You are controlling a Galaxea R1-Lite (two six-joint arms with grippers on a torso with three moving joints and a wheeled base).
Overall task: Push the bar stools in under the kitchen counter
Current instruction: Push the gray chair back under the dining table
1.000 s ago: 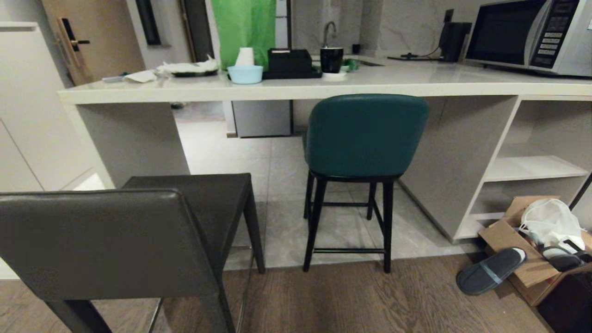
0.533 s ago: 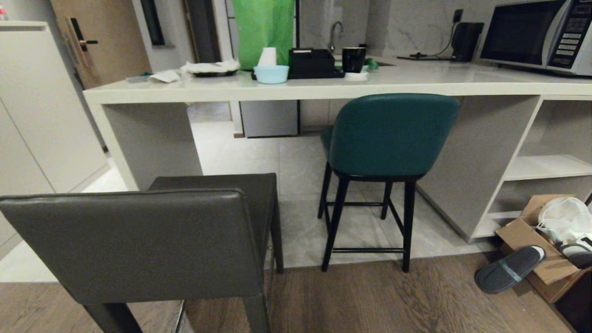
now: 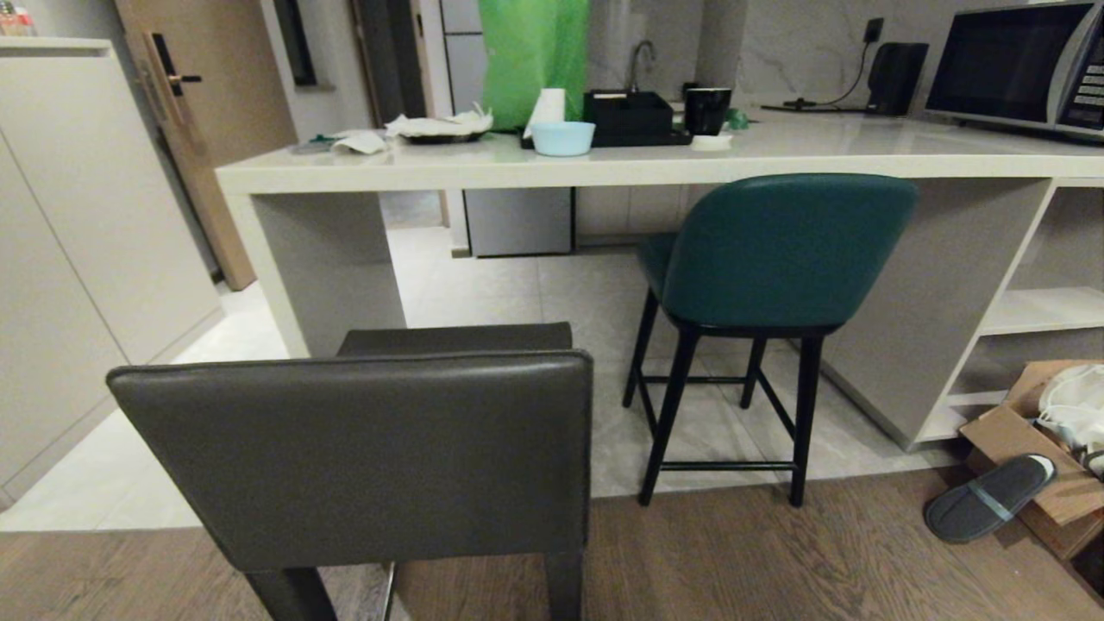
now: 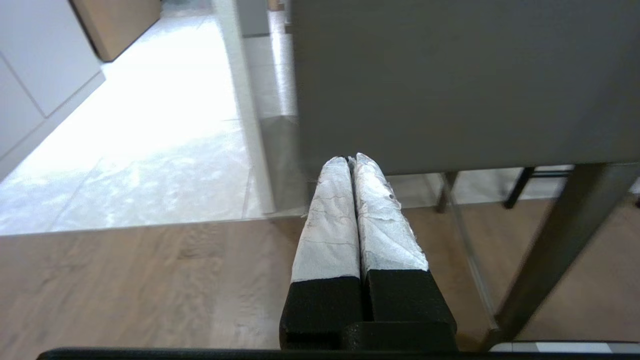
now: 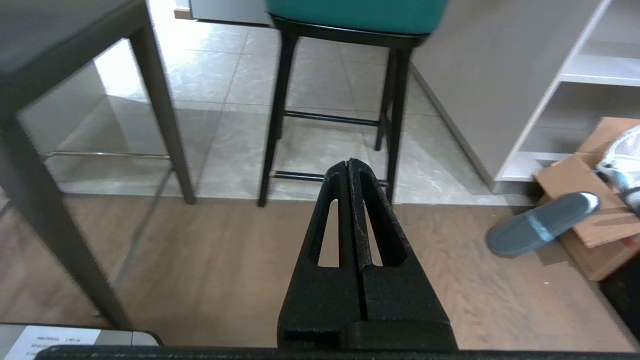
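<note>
The robot is squaring up to the grey leather stool (image 3: 362,457), which stands just ahead of its left gripper (image 4: 352,162), clear of the kitchen counter (image 3: 604,164). The teal stool (image 3: 776,250) lies beyond the right gripper (image 5: 348,165). Both grippers are pinched closed, empty. Next: meet the grey backrest and push forward.

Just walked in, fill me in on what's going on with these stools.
Nothing is being handled yet. The teal stool sits at the kitchen counter, its seat partly under the slab. The dark grey stool stands farther out, nearest the robot. The left hand and right hand are shut and empty, held low behind the stools.
</note>
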